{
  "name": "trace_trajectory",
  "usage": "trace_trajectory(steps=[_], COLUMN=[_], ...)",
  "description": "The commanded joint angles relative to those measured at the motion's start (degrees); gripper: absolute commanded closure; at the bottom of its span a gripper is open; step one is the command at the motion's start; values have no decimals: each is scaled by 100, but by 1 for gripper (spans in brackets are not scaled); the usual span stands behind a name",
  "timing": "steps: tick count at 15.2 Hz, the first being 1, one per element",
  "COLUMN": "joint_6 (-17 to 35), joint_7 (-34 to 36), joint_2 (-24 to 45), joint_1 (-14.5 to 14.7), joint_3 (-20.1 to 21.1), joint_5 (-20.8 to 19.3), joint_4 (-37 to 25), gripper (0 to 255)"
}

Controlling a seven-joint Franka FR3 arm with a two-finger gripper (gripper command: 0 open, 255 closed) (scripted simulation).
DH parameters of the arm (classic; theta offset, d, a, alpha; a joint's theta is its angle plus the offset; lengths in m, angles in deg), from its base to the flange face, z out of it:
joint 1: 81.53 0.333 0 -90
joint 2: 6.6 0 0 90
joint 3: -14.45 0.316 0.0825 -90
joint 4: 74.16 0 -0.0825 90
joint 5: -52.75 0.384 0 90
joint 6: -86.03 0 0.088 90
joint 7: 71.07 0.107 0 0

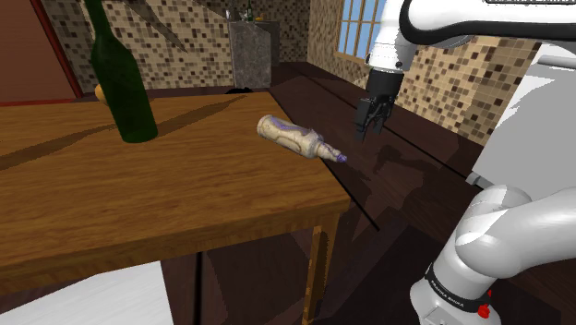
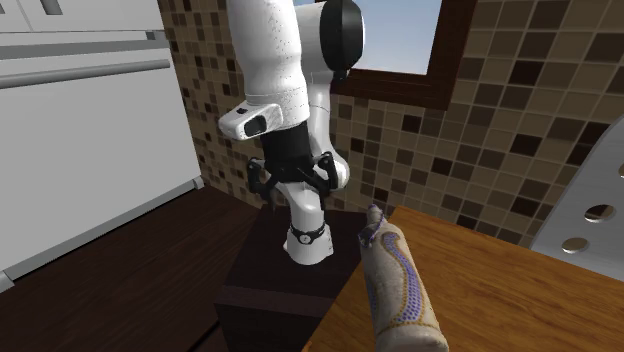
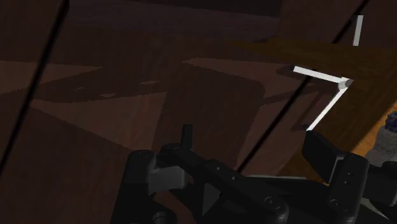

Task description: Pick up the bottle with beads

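The bottle with beads [image 1: 295, 138] lay on its side at the corner of the wooden counter [image 1: 138, 203], with its neck toward the edge. The tool [image 1: 373, 120] hung released, just off that edge, above a dark wooden floor [image 1: 406, 185]. Brown mosaic walls [image 1: 452, 83] and a window [image 1: 365, 23] were behind.

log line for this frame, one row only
phase: pre-grasp | gripper: open, empty, past the edge of the wooden table | beaded bottle: on its side near that edge, untouched | green bottle: upright
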Motion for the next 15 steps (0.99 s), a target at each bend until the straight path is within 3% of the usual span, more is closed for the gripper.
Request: trace_trajectory(steps=[1,7,13,15], joint_6=[0,524,1024,1120], joint_7=[0,1459,2929,3012], joint_2=[0,1,397,410], joint_1=[0,-6,-208,-222], joint_3=[0,1051,2159,2237], joint_5=[0,382,470,477], joint_4=[0,-179,-727,-681], gripper=[0,0,0,0])
